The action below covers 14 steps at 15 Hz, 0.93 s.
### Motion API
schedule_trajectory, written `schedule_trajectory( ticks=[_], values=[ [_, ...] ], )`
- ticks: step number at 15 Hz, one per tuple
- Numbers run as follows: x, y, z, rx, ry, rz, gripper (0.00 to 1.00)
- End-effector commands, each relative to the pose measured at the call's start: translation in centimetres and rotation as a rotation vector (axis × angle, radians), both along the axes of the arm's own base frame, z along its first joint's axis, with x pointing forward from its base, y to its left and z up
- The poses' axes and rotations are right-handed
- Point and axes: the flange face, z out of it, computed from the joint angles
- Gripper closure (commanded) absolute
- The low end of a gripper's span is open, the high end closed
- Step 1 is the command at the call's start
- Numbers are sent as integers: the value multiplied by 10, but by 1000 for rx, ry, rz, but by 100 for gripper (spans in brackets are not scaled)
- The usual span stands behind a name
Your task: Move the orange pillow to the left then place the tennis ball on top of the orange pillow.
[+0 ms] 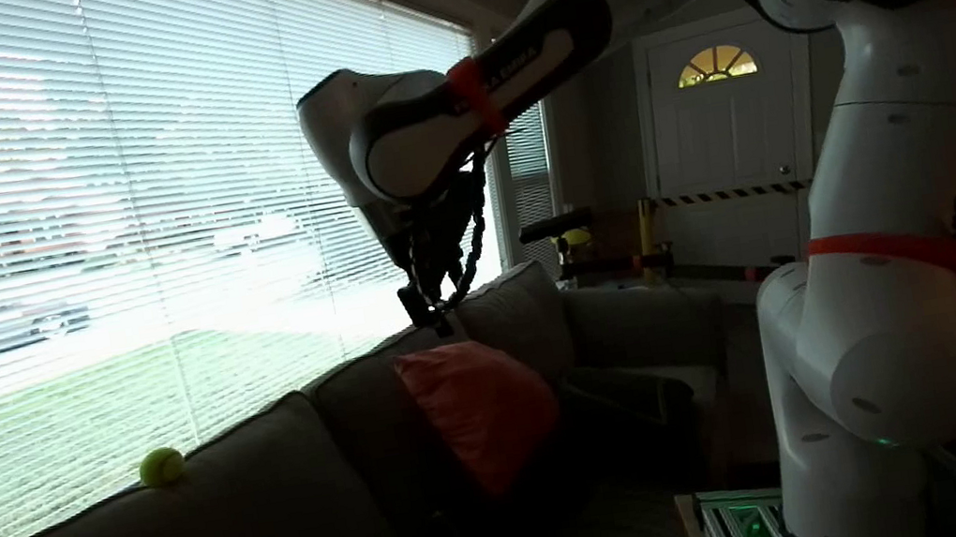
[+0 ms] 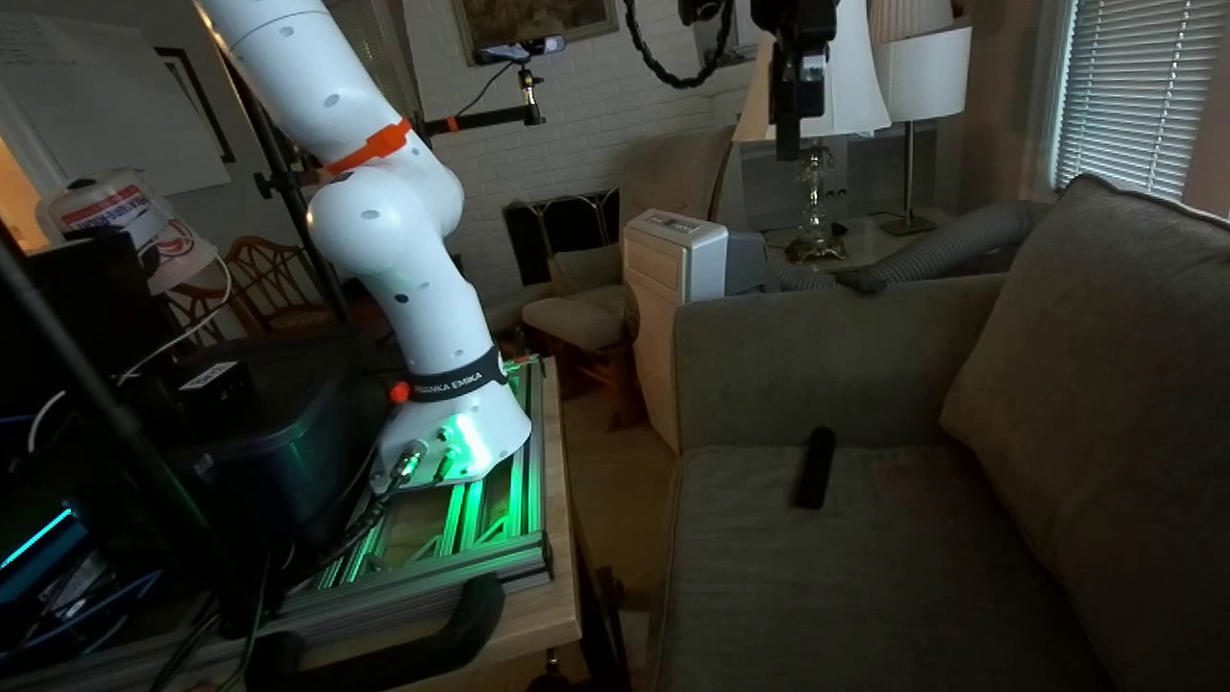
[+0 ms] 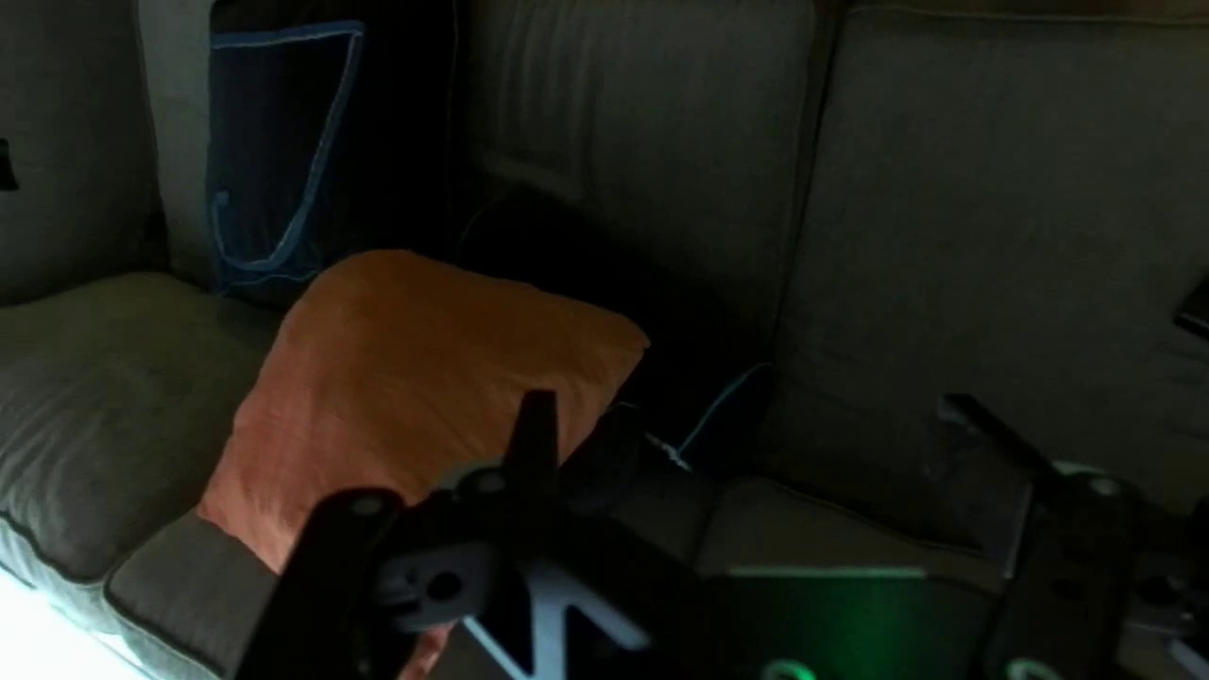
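Note:
The orange pillow (image 1: 486, 414) leans against the sofa back in an exterior view. It also fills the left-centre of the wrist view as a puffy cushion (image 3: 406, 368). On top of the sofa's backrest sits the tennis ball (image 1: 162, 466), well apart from the pillow; the wrist view does not show it. My gripper (image 1: 430, 312) hangs near the upper edge of the pillow in that exterior picture; whether they touch cannot be told. Its fingers (image 3: 535, 444) stand wide apart in the wrist view, with nothing gripped and one overlapping the pillow from the camera's side.
Dark cushions with blue trim, one clearly a pillow (image 3: 283, 142), lie behind the orange pillow. The grey sofa's backrest (image 1: 223, 525) runs along a window with blinds (image 1: 215, 156). A dark slim object (image 2: 815, 469) rests on the sofa seat (image 2: 865, 567).

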Motion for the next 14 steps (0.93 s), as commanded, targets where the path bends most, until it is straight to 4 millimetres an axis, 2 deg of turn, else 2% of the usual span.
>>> schedule_trajectory(
  ticks=[1,6,9,11,12,14],
  values=[
    [9,-65,-18,-59,-22,-124,0],
    [4,-157,-25,-74,-53,-354,0],
    [3,-201,-20,-78,-97,-508,0],
    [5,-219,-14,-85,-132,-588,0],
    [-5,-205,-14,-86,-107,-510,0],
    [-5,-212,-14,-91,-110,-519,0]
  ],
)
